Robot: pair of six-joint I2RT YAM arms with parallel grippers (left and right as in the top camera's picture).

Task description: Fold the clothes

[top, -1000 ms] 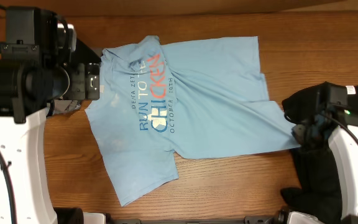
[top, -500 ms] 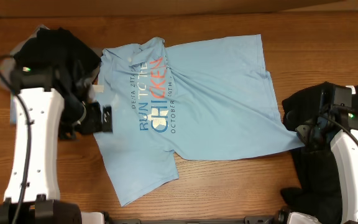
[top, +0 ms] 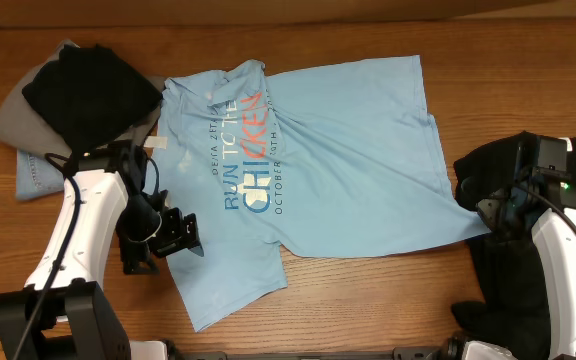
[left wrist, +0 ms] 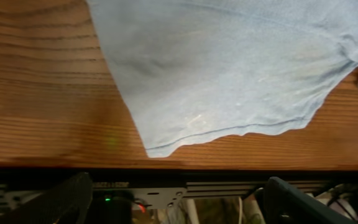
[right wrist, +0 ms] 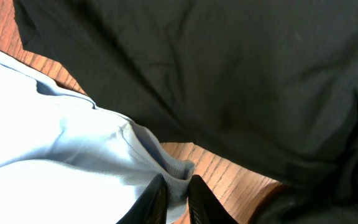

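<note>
The clothes, a light blue T-shirt (top: 338, 150) with "RUN TO THE CHICKEN" lettering, lie spread face up across the middle of the table. My left gripper (top: 180, 235) hovers at the shirt's lower left edge. In the left wrist view it (left wrist: 179, 204) stands open, fingers (left wrist: 67, 199) far apart, with the shirt's sleeve hem (left wrist: 229, 74) ahead and nothing between them. My right gripper (top: 488, 213) sits at the shirt's right corner. In the right wrist view it (right wrist: 178, 205) is shut on a bunched fold of the blue fabric (right wrist: 173, 174).
A pile of grey, black and pale blue garments (top: 68, 90) lies at the back left. A black garment (top: 498, 270) is heaped at the right under my right arm and fills the right wrist view (right wrist: 229, 74). The table's front edge (left wrist: 179, 163) runs just below the sleeve.
My left arm has swung from the back left pile down to the shirt's lower left edge, uncovering the pile. The right gripper stays pinched on the corner.
</note>
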